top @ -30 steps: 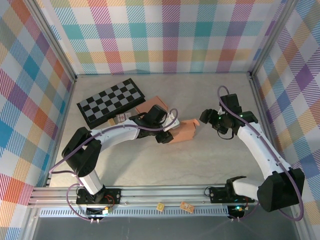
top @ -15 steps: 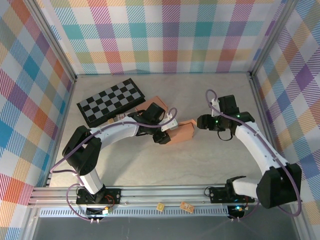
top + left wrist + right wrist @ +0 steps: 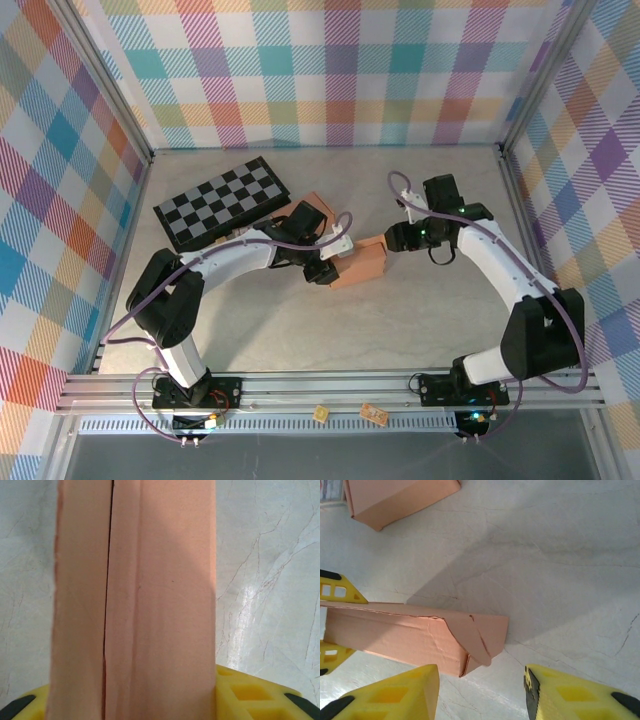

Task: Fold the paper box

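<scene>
The paper box [image 3: 362, 266] is a long salmon-pink carton lying on the table. In the left wrist view the paper box [image 3: 150, 605] runs up between my yellow fingers [image 3: 250, 692], and my left gripper [image 3: 135, 697] is shut on it. From above, the left gripper [image 3: 326, 268] holds the box's left end. My right gripper [image 3: 393, 238] hovers just off the box's right end. In the right wrist view the right gripper [image 3: 482, 692] stands open, with the box's loosely folded end flaps [image 3: 481, 636] just ahead of its fingers and nothing between them.
A black-and-white chessboard [image 3: 222, 203] lies at the back left. A second pink box [image 3: 312, 207] sits behind the left arm, also seen as the second box [image 3: 400, 497] in the right wrist view. Plaid walls enclose the table on three sides.
My right gripper has moved left, staying close to the box's right end, and its jaws have narrowed. The left gripper and box shifted slightly left.
</scene>
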